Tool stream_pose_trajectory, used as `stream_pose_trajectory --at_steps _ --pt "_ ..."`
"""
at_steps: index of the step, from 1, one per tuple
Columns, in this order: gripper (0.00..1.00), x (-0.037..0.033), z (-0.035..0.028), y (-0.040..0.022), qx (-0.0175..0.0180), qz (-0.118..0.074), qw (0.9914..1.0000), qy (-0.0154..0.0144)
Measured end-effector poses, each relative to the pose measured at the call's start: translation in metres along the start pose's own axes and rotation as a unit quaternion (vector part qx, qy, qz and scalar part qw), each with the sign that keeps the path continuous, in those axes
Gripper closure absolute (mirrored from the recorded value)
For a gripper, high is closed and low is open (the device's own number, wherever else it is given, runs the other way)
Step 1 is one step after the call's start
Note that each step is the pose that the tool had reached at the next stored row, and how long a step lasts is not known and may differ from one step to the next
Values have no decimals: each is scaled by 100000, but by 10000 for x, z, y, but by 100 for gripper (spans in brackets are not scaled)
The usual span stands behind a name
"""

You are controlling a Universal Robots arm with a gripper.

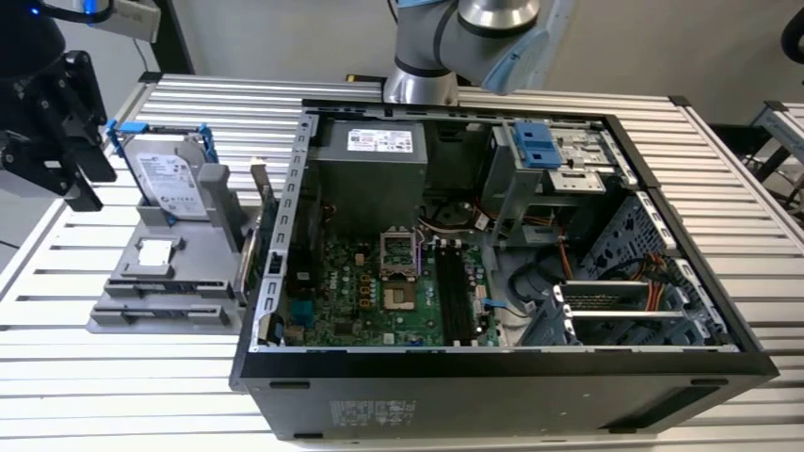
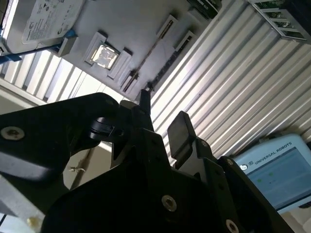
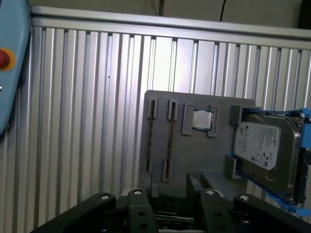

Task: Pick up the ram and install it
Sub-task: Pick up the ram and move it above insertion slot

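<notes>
Ram [image 1: 255, 202] stands on its long edge in the grey holder [image 1: 164, 282] on the bench [image 1: 101, 377], with the processor chip between it and the hard drive [image 1: 164, 184], as the exterior view shows.

In the second wrist view the tool [image 2: 163, 111] has its fingers apart with nothing between them. The ram [image 2: 150, 53] is a thin line in the holder, well apart from the fingertips.

In the first wrist view the stick [image 3: 169, 141] sits edge-on in a slot beside the processor chip [image 3: 201, 119].

It looks light, stiff and thin, and probably fragile. I judge the best hold to be across its flat faces at the middle of the free long edge, clear of the contacts.
</notes>
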State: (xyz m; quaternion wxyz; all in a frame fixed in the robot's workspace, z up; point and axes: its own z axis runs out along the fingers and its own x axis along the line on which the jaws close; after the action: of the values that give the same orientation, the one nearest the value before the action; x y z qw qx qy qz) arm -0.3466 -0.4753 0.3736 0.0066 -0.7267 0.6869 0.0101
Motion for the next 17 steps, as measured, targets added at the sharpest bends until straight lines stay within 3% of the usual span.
stream_pose_trajectory --at_steps 5,9,17 --pt "0 2 90 0 -40 1960 99981 -22" --pt "0 3 147 0 -15 5173 99866 -26" --pt "0 6 281 -1 -6 5590 99844 -18"
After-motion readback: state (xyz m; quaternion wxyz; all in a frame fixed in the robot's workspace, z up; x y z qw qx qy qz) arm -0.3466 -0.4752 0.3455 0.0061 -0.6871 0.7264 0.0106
